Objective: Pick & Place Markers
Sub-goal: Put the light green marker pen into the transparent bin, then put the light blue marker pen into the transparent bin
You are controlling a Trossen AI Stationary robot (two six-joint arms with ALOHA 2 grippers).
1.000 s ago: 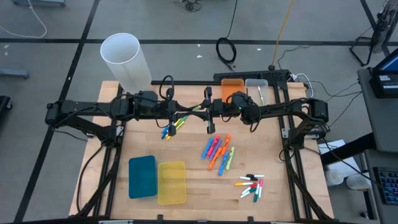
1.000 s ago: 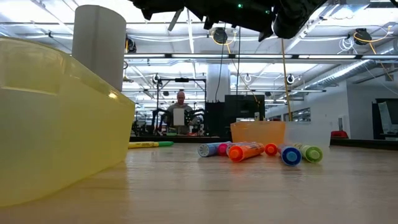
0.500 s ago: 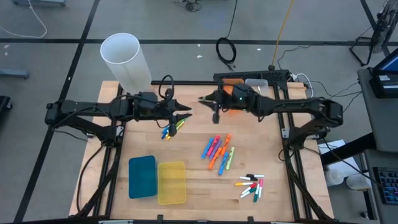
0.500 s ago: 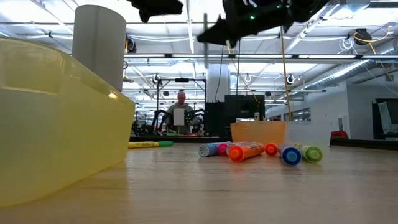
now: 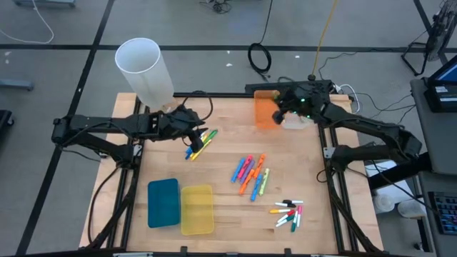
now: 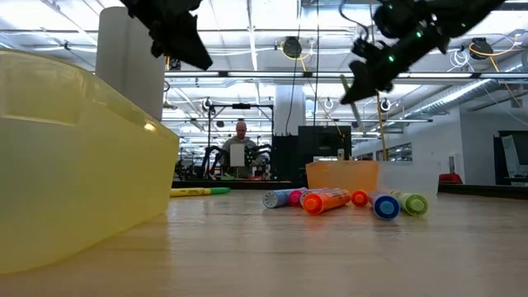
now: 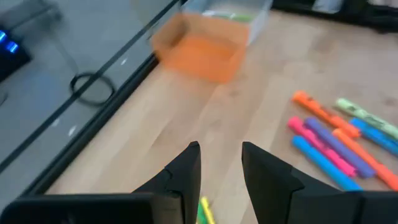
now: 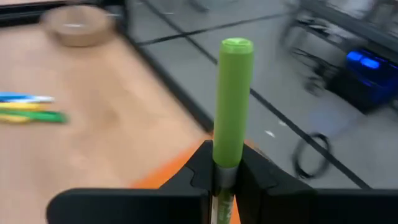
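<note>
Tightly, a green marker (image 8: 231, 99) was pinched upright in the right gripper (image 8: 224, 169), held above the orange bin (image 5: 266, 111). No writing could be read on it. Nothing was held by the left gripper (image 7: 220, 163), whose jaws were a little apart near the yellow and green markers (image 5: 200, 141) on the wooden table (image 5: 221, 178). A second before, both grippers were together mid-table; since then they were moved apart.

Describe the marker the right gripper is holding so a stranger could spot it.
Find the orange bin at the table's far edge. The right gripper hovers above it, shut on a green marker. It is the only marker off the table; the rest lie flat on the wood.
</note>
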